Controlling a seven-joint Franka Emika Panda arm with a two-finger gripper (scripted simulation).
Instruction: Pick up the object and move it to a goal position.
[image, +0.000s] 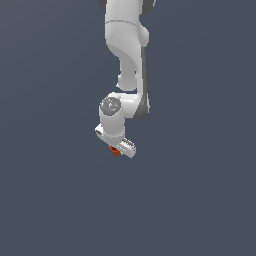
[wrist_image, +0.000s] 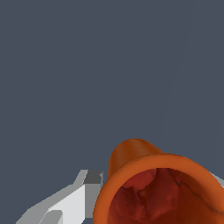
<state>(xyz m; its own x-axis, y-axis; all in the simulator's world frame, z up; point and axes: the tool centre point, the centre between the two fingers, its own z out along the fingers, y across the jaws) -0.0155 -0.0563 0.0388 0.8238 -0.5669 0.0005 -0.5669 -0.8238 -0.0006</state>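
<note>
Gripping the orange-red cup (wrist_image: 144, 175) (flared rim, darker rough hollow), white gripper (image: 116, 149) closed around it, grey backdrop

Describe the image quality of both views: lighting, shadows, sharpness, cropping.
Exterior view: flat, even light, no cast shadow on the grey ground; the orange cup shows only as a speck at the gripper. Wrist view: the cup looms large, cut off by the frame edge, with its hollow shaded darker; one of the fingers looks blocky, with hard edges.
</note>
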